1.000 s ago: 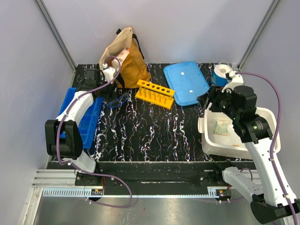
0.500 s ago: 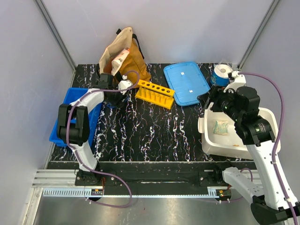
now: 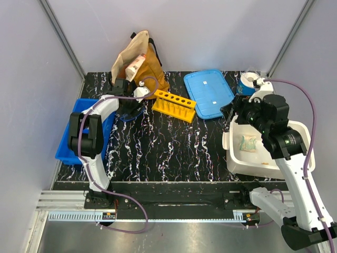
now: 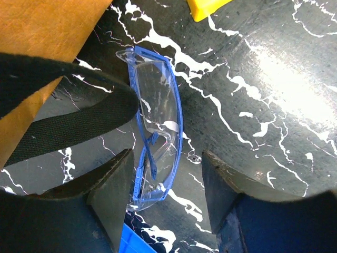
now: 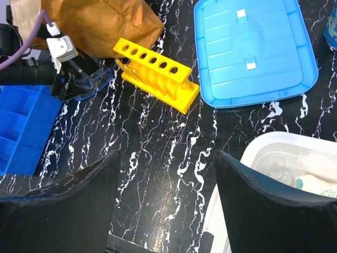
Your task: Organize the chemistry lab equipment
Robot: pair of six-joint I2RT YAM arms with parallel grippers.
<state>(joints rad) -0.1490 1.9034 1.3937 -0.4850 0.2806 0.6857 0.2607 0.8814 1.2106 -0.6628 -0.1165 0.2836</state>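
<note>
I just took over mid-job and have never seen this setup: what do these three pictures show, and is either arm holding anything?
Two robot arms, each ending in a two-finger gripper. The overhead picture looks down on the table; the other two come from cameras on each wrist. On the table: yellow rack, blue lid, white tub, blue tray, tan bag. The left gripper hovers open over the goggles; the right gripper is open above the table. Nothing is held.

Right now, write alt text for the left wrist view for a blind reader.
Clear safety goggles with a blue frame lie on the black marbled table, their near end between the open jaws of the left gripper. A black strap from the tan bag reaches the goggles' left edge; a yellow rack corner shows at top.
</note>
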